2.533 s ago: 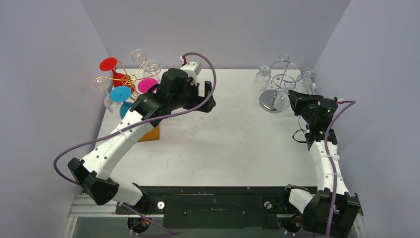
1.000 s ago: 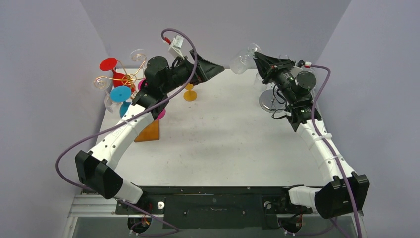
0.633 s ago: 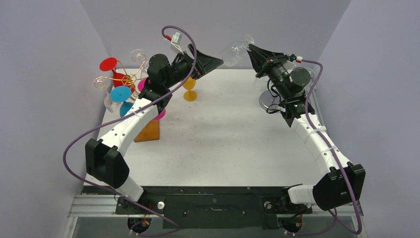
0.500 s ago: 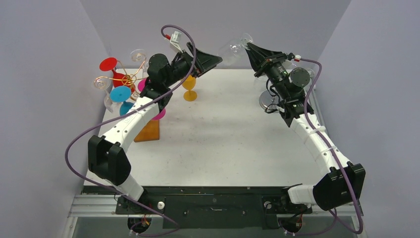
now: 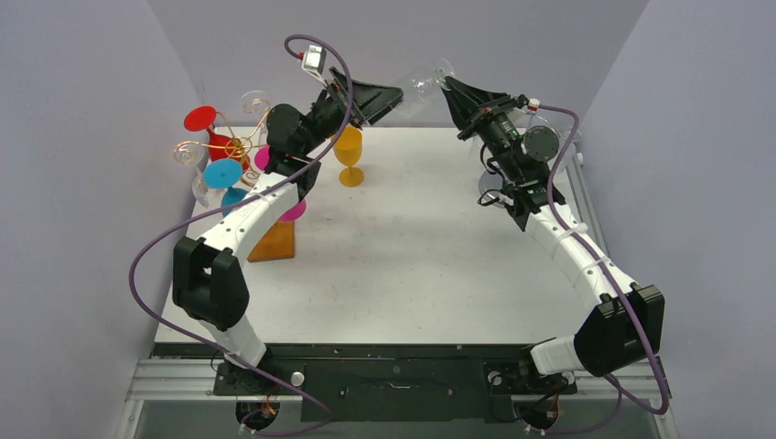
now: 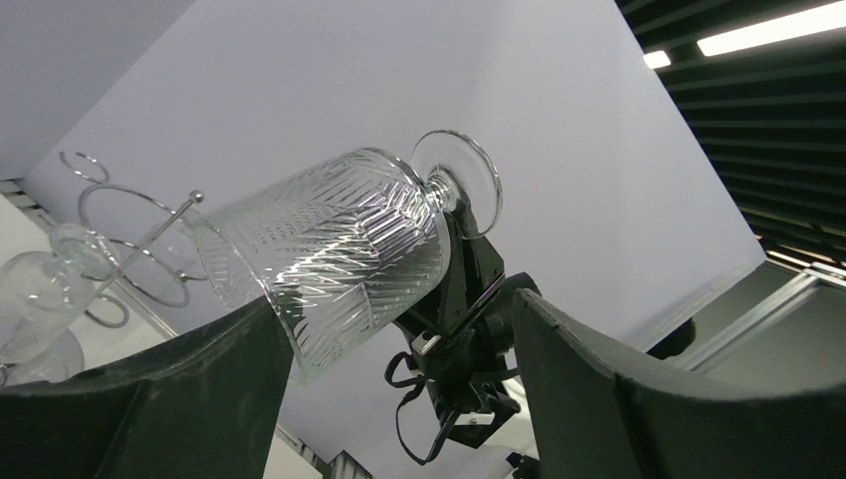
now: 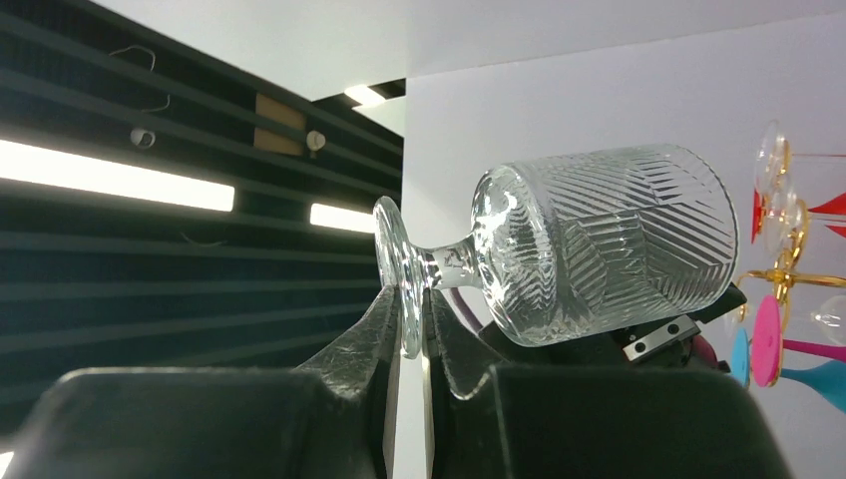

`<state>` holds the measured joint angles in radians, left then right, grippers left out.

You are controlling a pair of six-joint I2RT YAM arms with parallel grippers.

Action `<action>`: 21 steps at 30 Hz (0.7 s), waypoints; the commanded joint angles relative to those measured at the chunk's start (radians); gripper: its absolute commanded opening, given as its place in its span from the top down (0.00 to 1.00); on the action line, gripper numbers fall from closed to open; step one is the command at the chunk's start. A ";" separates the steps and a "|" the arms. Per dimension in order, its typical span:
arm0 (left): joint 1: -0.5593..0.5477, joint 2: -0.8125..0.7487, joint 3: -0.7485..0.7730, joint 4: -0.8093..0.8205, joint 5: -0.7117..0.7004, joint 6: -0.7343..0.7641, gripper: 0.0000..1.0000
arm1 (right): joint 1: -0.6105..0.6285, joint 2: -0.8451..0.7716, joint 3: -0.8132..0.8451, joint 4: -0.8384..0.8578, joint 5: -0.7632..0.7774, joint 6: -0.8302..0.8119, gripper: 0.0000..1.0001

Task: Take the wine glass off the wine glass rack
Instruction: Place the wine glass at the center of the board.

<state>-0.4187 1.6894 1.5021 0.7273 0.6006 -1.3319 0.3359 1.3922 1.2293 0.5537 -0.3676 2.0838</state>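
Soft, even light falls from above in the top view. The worktop point(image 5: 412, 265) carries only faint, blurred shadows beneath the arms, and nothing glares. In the left wrist view, ceiling strip lights point(image 6: 758, 35) burn white at upper right. The wine glass point(image 6: 329, 259) glints crisply, while the left claw's fingers point(image 6: 648, 399) are dark and soft. In the right wrist view, light bars point(image 7: 120, 175) at left are blown out against gloom, and the right claw's fingers point(image 7: 200, 419) are nearly black.

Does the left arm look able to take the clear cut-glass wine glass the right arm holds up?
Probably yes: the left pincer is open, with the bowl of the clear cut-glass wine glass between its fingers; the right pincer pinches only its foot.
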 commanded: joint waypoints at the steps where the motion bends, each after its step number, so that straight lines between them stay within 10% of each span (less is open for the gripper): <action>1: 0.000 0.014 0.056 0.255 0.033 -0.137 0.31 | 0.016 -0.005 0.051 0.198 0.001 0.093 1.00; 21: -0.056 -0.019 0.114 0.318 0.031 -0.217 1.00 | 0.006 -0.054 -0.034 0.248 -0.006 0.080 1.00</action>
<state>-0.4572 1.7370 1.5730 1.0550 0.6052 -1.5970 0.3664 1.4151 1.2022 0.8227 -0.3607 2.1464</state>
